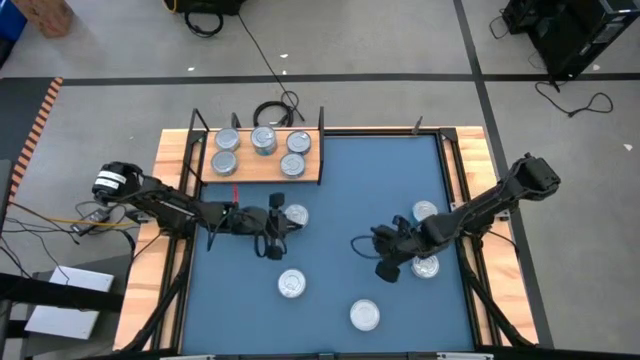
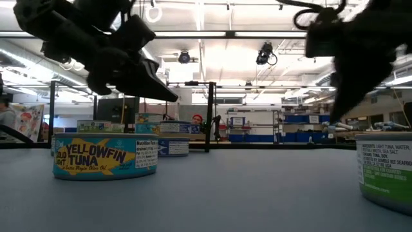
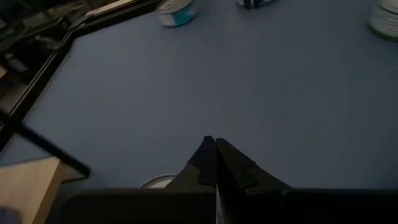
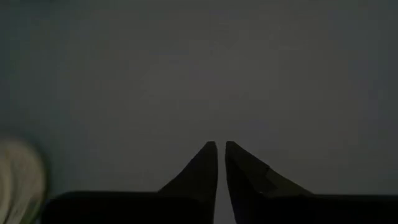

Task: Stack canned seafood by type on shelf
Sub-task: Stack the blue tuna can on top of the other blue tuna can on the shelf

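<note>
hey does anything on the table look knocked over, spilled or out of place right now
Nothing stands out. Five tins sit flat on the wooden shelf, and five more lie flat, lids up, scattered on the blue mat, unsorted. No spill or visible damage.

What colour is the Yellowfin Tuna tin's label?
Blue with yellow lettering, on the tuna tin; low view shows it best.

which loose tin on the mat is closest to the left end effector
The tin just right of the left end effector, below the shelf; the other four loose tins lie farther off.
</note>
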Available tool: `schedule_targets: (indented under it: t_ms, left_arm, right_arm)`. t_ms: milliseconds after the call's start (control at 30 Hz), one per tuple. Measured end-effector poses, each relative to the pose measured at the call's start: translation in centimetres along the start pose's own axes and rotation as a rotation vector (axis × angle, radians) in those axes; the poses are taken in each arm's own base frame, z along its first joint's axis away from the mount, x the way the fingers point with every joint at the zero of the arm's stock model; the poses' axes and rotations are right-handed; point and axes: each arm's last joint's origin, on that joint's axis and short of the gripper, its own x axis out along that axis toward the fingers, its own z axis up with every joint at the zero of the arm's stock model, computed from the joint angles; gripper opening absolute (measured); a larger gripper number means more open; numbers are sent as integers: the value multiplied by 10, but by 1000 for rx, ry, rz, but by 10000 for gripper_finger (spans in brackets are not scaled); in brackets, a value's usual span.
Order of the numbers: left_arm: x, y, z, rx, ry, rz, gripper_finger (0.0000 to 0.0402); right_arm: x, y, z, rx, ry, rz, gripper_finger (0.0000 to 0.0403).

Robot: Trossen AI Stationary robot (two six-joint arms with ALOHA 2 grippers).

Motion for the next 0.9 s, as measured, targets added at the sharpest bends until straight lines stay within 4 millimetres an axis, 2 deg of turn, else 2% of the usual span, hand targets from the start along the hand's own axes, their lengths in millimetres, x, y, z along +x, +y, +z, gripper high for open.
schedule_targets:
  t_ms: [133, 233, 467, 700, 900]
  left_arm:
    - [-2, -7, 1, 28, -9, -27, 1]
    - [-2, -9, 2, 31, -11, -35, 1]
    - [-2, -10, 1, 32, 1, -39, 1]
    - [-2, -10, 0, 16, 4, -40, 1]
    - [-2, -10, 0, 16, 4, -40, 1]
  right_arm:
    - [-17, 15, -10, 40, 142, 41, 69]
    - [-27, 19, -25, 51, 277, 12, 69]
    - [-35, 13, -57, 67, 471, -116, 8]
    - [-25, 2, -68, 51, 491, -159, 8]
    - [-14, -4, -56, -2, 369, -140, 7]
